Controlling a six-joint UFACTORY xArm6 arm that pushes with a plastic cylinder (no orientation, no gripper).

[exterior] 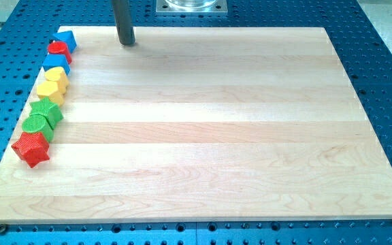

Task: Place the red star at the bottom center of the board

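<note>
1. Blue perforated bench all round; on it lies a pale wooden board (203, 136), bare across its middle and the view's right.
2. Red star (31, 149): lowest block of a column hugging the board's left edge, near the bottom-left corner. Well apart from the bottom centre, so the task looks not yet begun.
3. Just above the star, touching or nearly so: a green cylinder (35, 124) and a green star (47, 111). Further up: a yellow block (48, 89), a yellow heart-like block (58, 77), a blue block (56, 63), a red cylinder (59, 50) and a blue block at the top (67, 39).
4. Column placement keeps the playing area free; the star's right side is unobstructed.
5. My tip (127, 43) stands near the board's top edge, right of the column, well apart from every block. No jaws exist; the rod pinches nothing.
6. Judgement: the tip probably needs to reach the star's upper-left side, a tight spot beside the green cylinder.
</note>
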